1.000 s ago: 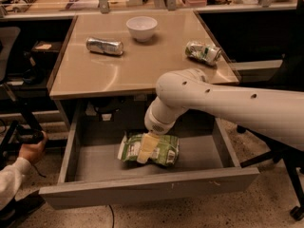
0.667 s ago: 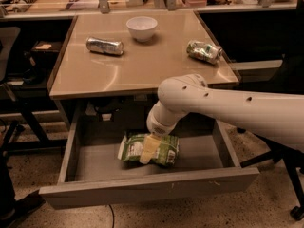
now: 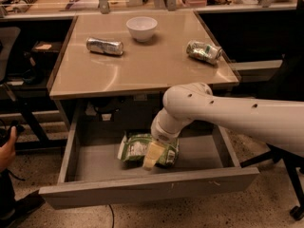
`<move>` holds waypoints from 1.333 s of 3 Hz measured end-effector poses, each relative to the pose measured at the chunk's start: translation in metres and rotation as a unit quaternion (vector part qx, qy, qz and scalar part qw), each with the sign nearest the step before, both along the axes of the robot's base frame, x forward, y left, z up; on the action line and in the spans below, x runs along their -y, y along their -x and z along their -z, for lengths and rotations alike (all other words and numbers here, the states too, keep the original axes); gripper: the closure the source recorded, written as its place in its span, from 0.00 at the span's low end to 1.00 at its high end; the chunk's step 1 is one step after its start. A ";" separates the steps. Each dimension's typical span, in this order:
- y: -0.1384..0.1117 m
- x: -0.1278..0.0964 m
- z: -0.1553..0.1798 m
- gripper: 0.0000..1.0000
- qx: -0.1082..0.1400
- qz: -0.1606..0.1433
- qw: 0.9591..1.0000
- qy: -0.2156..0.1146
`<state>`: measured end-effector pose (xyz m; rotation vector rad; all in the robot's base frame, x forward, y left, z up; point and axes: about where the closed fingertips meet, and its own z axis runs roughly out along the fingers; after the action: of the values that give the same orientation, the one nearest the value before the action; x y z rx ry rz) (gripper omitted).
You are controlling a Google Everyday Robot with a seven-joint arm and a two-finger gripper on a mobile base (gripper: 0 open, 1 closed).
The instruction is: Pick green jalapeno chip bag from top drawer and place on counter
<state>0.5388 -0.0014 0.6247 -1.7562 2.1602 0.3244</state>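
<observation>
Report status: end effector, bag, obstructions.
Open drawer: end effector inside, over bag. Bag flat on drawer floor. On counter, far half: silver can, green can, bowl.

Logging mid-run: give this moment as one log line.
gripper: at green jalapeno chip bag | bag: lying in top drawer | counter: bag not yet placed

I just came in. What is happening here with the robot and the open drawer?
The robot's arm reaches down into the open top drawer, and its gripper is on the green jalapeno chip bag, which lies on the drawer floor. The bag is not yet lifted. On the counter above are a silver can, a dented green-and-white can and a white bowl.
</observation>
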 end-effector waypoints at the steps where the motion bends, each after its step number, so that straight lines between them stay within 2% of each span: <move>1: 0.017 0.005 0.023 0.02 -0.027 0.016 0.999 0.001; 2: 0.017 0.005 0.023 0.00 -0.027 0.015 1.000 0.000; 3: 0.014 0.000 0.024 0.00 -0.022 0.001 1.000 -0.005; 4: 0.007 -0.007 0.028 0.19 -0.019 -0.010 1.000 0.001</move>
<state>0.5319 0.0058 0.5963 -1.7880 2.1719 0.3642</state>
